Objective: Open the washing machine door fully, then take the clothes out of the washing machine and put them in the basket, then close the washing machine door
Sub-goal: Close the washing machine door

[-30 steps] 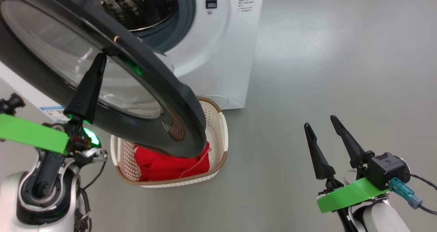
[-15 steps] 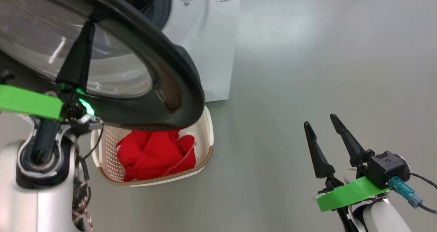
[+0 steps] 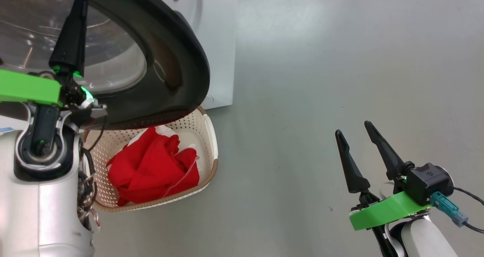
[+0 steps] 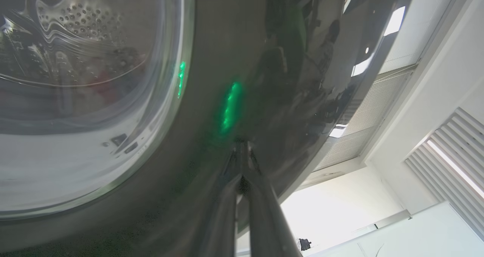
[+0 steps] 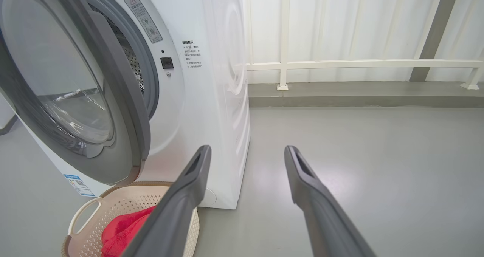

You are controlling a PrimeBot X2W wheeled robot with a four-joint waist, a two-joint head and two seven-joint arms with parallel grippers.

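The left gripper (image 3: 80,0), fingers pressed together, lays its tips against the glossy black rim of the washing machine door (image 3: 177,60); in the left wrist view the tips (image 4: 242,151) meet their own reflection there, just right of the glass window. The door stands partly open from the washing machine (image 3: 223,60), overhanging the far edge of the basket (image 3: 211,143). The basket sits on the floor (image 3: 321,60) in front of the machine, with the clothes (image 3: 151,166) inside. The right gripper (image 3: 351,128), fingers apart and empty, hangs well right of the basket. On the machine's front are a warning-triangle sticker (image 5: 143,19), printed lines (image 5: 193,54) too small to read, and a blue label (image 5: 77,183) low down.
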